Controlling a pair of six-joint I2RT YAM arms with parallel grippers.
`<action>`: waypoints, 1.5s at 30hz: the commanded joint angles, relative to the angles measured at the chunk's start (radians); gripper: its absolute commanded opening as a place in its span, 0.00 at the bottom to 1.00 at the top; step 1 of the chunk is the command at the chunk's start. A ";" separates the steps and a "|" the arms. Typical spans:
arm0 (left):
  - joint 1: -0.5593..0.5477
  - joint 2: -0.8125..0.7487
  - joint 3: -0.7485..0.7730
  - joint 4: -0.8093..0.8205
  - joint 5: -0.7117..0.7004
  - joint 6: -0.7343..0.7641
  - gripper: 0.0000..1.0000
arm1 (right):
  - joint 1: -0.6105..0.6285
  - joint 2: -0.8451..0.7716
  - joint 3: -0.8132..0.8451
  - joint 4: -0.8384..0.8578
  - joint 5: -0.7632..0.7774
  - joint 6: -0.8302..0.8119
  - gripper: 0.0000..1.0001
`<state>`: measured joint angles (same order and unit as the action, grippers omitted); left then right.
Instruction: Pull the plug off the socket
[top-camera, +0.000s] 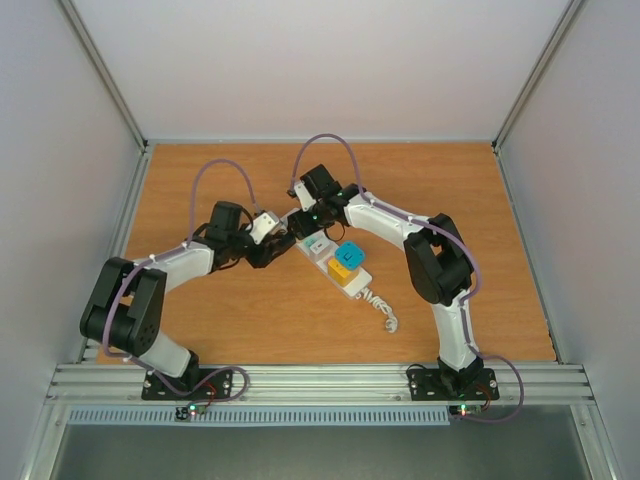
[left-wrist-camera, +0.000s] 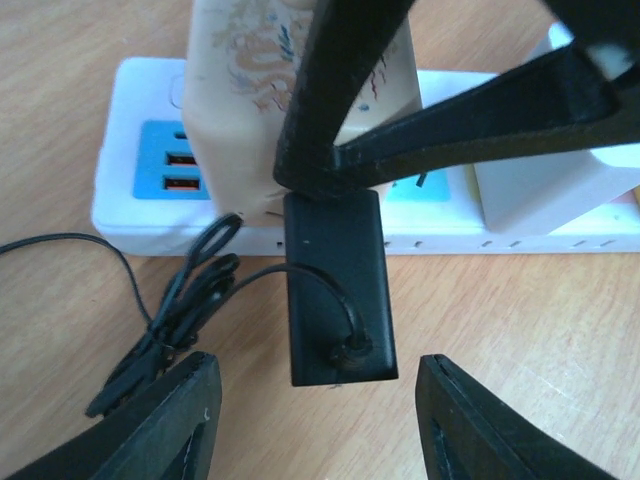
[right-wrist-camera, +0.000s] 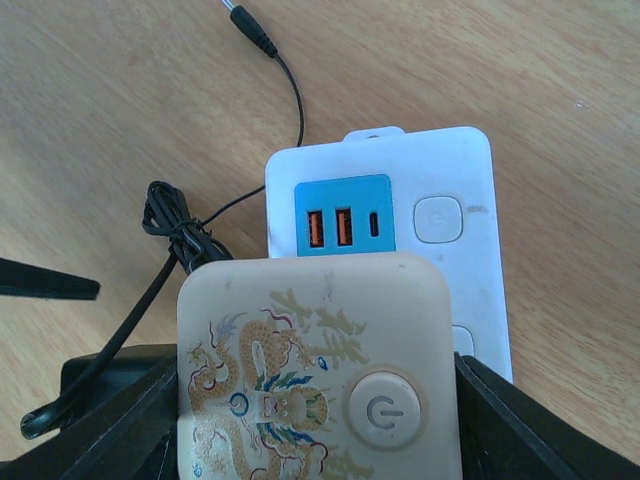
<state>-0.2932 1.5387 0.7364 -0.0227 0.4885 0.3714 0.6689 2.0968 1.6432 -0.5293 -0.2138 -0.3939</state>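
Observation:
The white socket strip (top-camera: 362, 283) lies slantwise mid-table and shows in the left wrist view (left-wrist-camera: 140, 215) and the right wrist view (right-wrist-camera: 445, 165). A cream block with a dragon print and a power button (right-wrist-camera: 310, 340) stands on it. My right gripper (right-wrist-camera: 315, 400) is shut on that block's two sides. A black plug (left-wrist-camera: 335, 290) sticks out from the side of the block, its thin cable (left-wrist-camera: 170, 310) bundled to the left. My left gripper (left-wrist-camera: 318, 420) is open, a finger on each side of the plug's near end, not touching it.
A white block (left-wrist-camera: 545, 185) stands on the strip to the right of the cream one. A blue cube (top-camera: 350, 255) and a yellow piece (top-camera: 340, 272) sit further along the strip. The strip's white cord (top-camera: 383, 312) curls toward the front. The cable's barrel jack (right-wrist-camera: 250, 25) lies loose on the wood.

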 joint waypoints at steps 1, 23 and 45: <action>-0.033 0.029 0.004 0.048 -0.029 0.015 0.54 | 0.015 -0.036 -0.035 -0.001 0.002 0.002 0.54; -0.054 0.066 0.054 0.035 -0.071 0.029 0.28 | -0.003 -0.052 -0.178 0.094 -0.001 -0.012 0.41; -0.054 -0.013 -0.042 0.027 -0.099 0.068 0.11 | -0.026 -0.041 -0.236 0.162 0.109 -0.008 0.35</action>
<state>-0.3458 1.5745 0.7311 0.0113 0.3923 0.4088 0.6647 2.0228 1.4525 -0.2974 -0.1841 -0.4015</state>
